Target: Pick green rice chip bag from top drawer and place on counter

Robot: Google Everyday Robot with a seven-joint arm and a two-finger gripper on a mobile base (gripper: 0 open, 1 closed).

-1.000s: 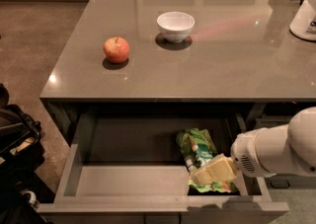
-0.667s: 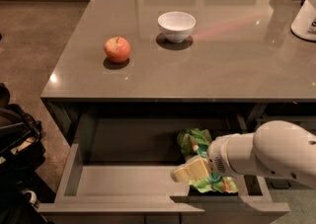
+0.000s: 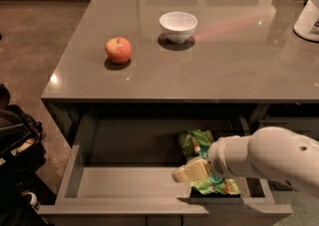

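Observation:
The green rice chip bag point(image 3: 200, 146) lies crumpled in the right part of the open top drawer point(image 3: 124, 182), its near end showing at the drawer's front right. My gripper point(image 3: 188, 171) reaches in from the right on a white arm point(image 3: 269, 160) and sits right over the bag's middle, its pale fingertips pointing left. The arm covers part of the bag. The counter point(image 3: 199, 70) spreads above the drawer.
A red apple point(image 3: 118, 50) and a white bowl point(image 3: 178, 26) sit on the counter. A white container point(image 3: 309, 16) stands at the counter's right edge. Dark bags point(image 3: 15, 140) lie on the floor to the left of the drawer.
The arm has moved left over the drawer, so my gripper now sits further left above the bag. The bag has not visibly shifted.

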